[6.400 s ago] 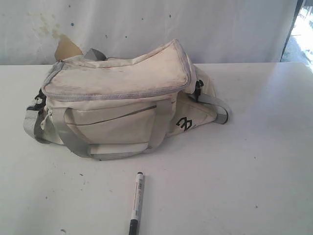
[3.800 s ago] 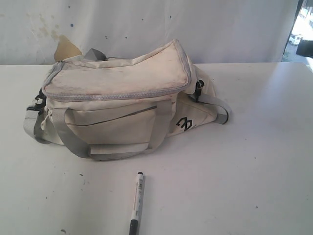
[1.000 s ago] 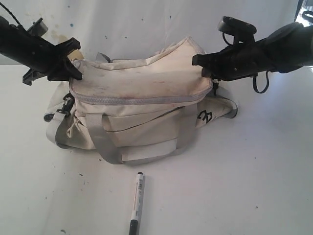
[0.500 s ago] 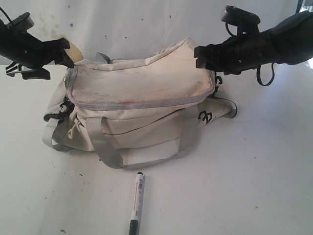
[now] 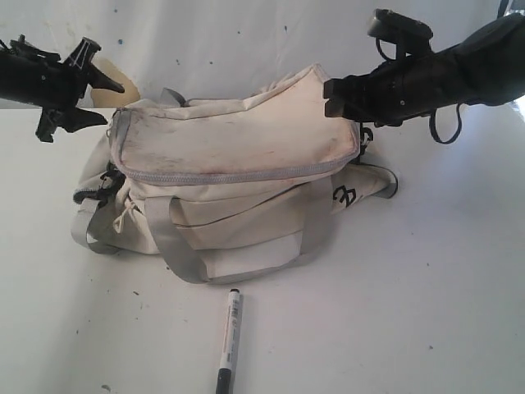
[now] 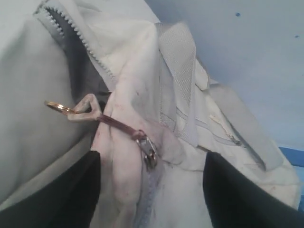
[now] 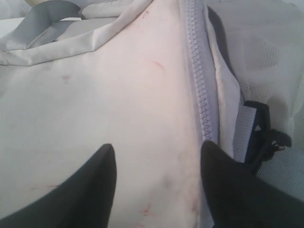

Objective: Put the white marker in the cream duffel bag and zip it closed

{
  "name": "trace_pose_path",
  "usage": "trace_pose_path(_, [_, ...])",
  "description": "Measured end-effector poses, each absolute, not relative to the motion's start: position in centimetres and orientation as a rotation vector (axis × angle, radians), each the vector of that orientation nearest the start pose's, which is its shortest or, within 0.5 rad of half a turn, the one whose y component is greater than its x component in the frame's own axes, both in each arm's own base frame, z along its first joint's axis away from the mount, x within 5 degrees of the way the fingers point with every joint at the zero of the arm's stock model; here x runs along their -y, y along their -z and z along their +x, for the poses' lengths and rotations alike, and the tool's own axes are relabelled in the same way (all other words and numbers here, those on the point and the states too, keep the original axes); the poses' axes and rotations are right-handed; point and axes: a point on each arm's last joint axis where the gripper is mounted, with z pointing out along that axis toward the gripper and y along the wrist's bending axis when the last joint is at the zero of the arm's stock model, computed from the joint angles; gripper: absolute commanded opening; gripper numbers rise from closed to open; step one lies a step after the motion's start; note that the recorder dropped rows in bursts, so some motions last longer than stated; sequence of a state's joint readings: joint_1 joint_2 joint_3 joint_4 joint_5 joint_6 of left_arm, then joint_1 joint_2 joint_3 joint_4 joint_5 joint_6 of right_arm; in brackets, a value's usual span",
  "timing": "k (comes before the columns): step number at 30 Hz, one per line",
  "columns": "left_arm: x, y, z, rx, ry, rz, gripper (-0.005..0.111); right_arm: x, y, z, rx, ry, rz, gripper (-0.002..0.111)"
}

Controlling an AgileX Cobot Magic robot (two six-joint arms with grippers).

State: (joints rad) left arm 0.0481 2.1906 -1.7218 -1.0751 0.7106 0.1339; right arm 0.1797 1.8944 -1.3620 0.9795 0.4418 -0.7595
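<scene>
White tabletop [image 5: 426, 271] holds a soft, floppy cream duffel bag [image 5: 238, 148], best worked by its zipper pull [image 6: 118, 126], and a likely light, rigid white marker [image 5: 230, 338]; both jaws gape empty.

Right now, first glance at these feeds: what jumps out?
The stained cream duffel bag fills the middle of the white table. The left gripper and right gripper, both black and open, flank its upper corners. The white marker lies alone on the table in front of the bag, untouched.
</scene>
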Motion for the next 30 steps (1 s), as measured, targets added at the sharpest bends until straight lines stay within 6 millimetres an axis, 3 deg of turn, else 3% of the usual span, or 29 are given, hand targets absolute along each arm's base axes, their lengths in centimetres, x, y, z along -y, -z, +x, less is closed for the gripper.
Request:
trace_pose_path(8, [3.5,-17.2,50.3,-2.231,1.325,-0.956,0.066,-10.8,-23.5,41.4,-2.285,-0.578,-0.228,0.051])
trace_pose_path(14, [3.5,-15.7,50.8,-2.164,1.408,-1.046,0.066,-10.8,-23.4,41.4,-2.286,-0.578,-0.231,0.051])
trace_pose_path(30, [1.2,-15.5,51.7,-2.041,1.353,-1.11,0.059,-10.8,-23.4,41.4,-2.286,-0.576,-0.233,0.051])
